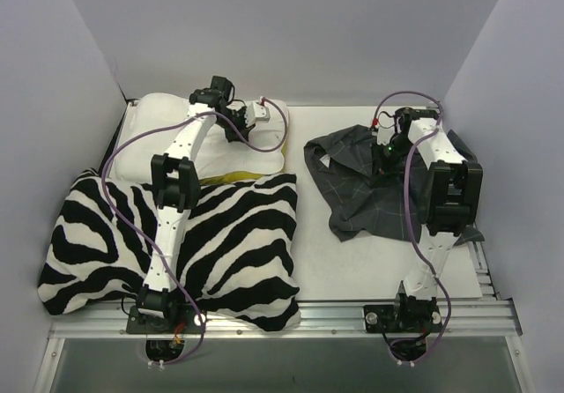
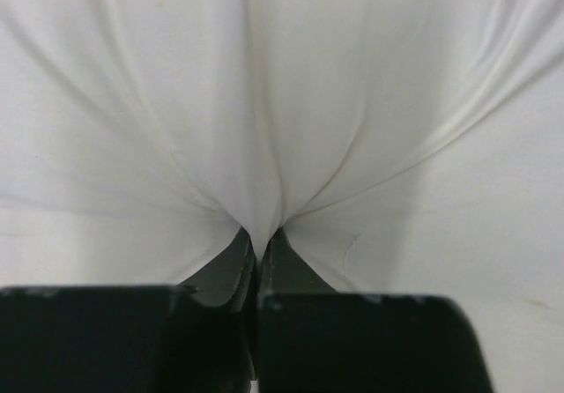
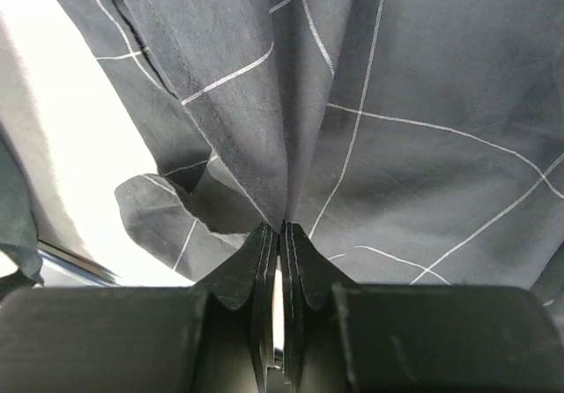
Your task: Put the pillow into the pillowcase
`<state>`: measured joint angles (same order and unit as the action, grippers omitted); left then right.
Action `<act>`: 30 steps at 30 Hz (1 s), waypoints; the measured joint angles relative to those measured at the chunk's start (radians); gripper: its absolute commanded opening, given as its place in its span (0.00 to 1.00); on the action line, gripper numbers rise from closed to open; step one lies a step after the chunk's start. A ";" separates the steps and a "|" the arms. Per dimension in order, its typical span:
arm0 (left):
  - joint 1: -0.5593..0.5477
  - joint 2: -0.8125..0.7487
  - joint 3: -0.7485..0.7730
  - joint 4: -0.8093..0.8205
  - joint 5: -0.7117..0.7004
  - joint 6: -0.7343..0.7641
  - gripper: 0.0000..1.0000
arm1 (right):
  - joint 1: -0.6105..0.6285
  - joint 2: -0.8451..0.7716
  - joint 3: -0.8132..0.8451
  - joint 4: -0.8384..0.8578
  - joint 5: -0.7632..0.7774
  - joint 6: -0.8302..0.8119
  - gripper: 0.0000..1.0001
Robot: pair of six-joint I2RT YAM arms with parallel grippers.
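The white pillow (image 1: 167, 124) lies at the back left, a yellow edge showing at its front. My left gripper (image 1: 249, 114) is shut on a pinch of the pillow's white cover near its right end; the left wrist view shows the cover (image 2: 264, 102) drawn into folds that run into the closed gripper (image 2: 262, 239). The dark grey checked pillowcase (image 1: 352, 177) lies crumpled at the back right. My right gripper (image 1: 385, 152) is shut on a fold of it; the right wrist view shows the fabric (image 3: 397, 102) pinched at the closed gripper (image 3: 284, 227).
A large zebra-striped cushion (image 1: 229, 243) lies at the front left, under the left arm and overlapping the pillow's front edge. White walls close in the left, back and right. A metal rail (image 1: 335, 309) runs along the near edge.
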<state>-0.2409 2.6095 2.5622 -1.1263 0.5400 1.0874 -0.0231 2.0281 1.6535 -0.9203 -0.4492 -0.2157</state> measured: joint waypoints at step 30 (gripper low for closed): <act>-0.140 -0.454 -0.386 -0.011 0.382 0.146 0.00 | -0.103 -0.013 0.143 -0.030 -0.291 0.060 0.00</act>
<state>-0.3809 2.1555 2.1757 -1.1374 0.9218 1.2335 -0.1257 2.0155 1.7962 -0.9504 -0.7399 -0.1562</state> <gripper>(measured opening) 0.017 0.034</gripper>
